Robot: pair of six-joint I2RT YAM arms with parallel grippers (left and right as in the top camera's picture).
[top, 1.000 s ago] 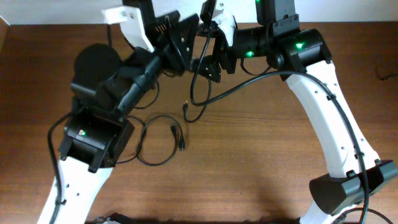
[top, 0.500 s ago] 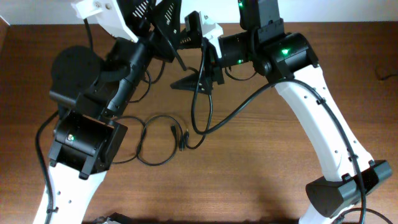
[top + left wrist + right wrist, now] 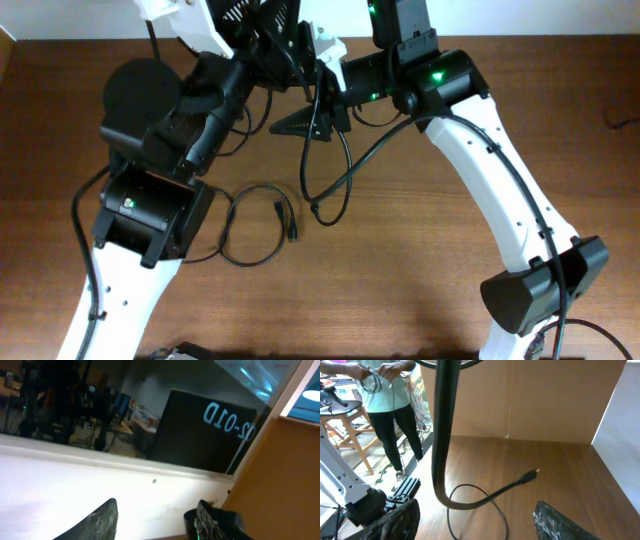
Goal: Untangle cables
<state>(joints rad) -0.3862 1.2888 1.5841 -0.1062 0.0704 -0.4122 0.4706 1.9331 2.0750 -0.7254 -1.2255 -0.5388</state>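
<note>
One thin black cable (image 3: 304, 170) hangs from between the two raised grippers at the back, and its lower loop hangs above the table. What holds it is hidden. In the right wrist view it (image 3: 440, 435) drops close to the camera and curves to a gold-tipped plug (image 3: 531, 476). A second cable lies looped on the table, with its plug ends (image 3: 292, 230) near the middle. My left gripper (image 3: 275, 25) is raised; its jaws (image 3: 157, 510) are open with nothing between them. My right gripper (image 3: 318, 95) is beside it; its jaws (image 3: 475, 515) are open above the table.
The wooden table (image 3: 420, 260) has a brown wall panel (image 3: 530, 400) along its left side. A person (image 3: 390, 405) stands beyond the table's front side next to a stool. Thicker black wires run along both arms.
Both arms have shifted at the back of the table and the right gripper has moved left. The hanging cable's lower end has dropped further and now forms a longer loop.
</note>
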